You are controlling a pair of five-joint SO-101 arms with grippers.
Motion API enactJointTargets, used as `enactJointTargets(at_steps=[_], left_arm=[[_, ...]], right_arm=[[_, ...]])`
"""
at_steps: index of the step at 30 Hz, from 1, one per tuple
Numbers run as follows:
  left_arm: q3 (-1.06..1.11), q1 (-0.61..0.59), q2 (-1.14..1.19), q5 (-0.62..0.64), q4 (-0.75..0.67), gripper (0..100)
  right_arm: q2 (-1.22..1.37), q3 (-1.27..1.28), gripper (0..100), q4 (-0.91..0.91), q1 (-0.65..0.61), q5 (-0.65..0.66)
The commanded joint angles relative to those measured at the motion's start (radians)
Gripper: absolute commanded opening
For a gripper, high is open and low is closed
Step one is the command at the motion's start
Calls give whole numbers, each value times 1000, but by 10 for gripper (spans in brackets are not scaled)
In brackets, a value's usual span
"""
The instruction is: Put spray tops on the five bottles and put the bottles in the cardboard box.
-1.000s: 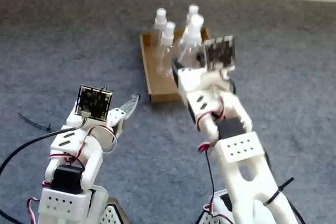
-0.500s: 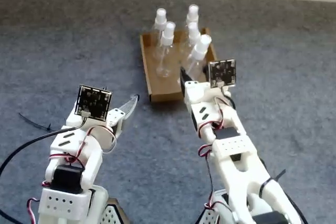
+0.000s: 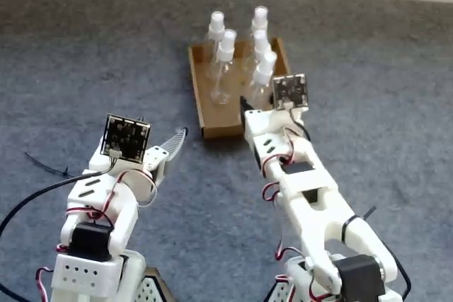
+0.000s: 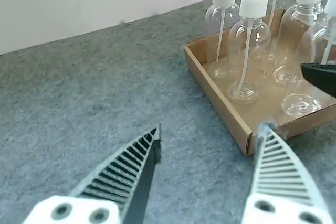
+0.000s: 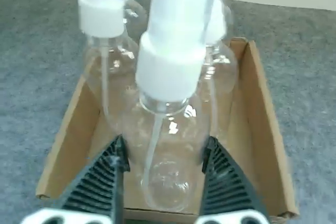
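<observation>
The fifth bottle stands close to upright in the near end of the cardboard box, long axis vertical, its spray top fitted and its base just inside the box's near wall (seen from the left wrist, the base appears to sit on the box floor, though contact cannot be confirmed). The other four bottles, all capped, stand just behind it and to its sides, deeper in the box. The right hand grips this bottle low on the body, one finger against each flank, the jaws closed on it. The bottle therefore lies straight ahead of the right hand, between hand and neighbours. Judgement: the coming move is a shift of the still-held bottle within the box. It should run sideways to the left, because the near part of the box is free there. The left hand rests over the worktop, well apart from the box on its left side, jaws wide and empty. The right arm is the nearer.
</observation>
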Motion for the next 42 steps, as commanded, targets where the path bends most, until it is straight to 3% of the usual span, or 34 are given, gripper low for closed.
enactJointTargets(at_steps=[1, 8, 14, 26, 34, 42], left_arm=[[-4, -8, -12, -9, -21, 266], [-4, -8, -12, -9, -21, 266], [-4, -8, -12, -9, -21, 266], [-4, -8, -8, -9, -20, 266], [-4, -8, -8, -9, -20, 266], [-4, -8, -7, -9, -20, 266]], right_arm=[[-7, -58, 7, -19, -45, 11], [-2, -53, 13, -19, -45, 11], [-8, -53, 118, -18, -47, 112], [-10, -51, 128, -18, -79, 110], [-10, -51, 289, -18, -74, 110], [-12, -59, 293, -16, -73, 112]])
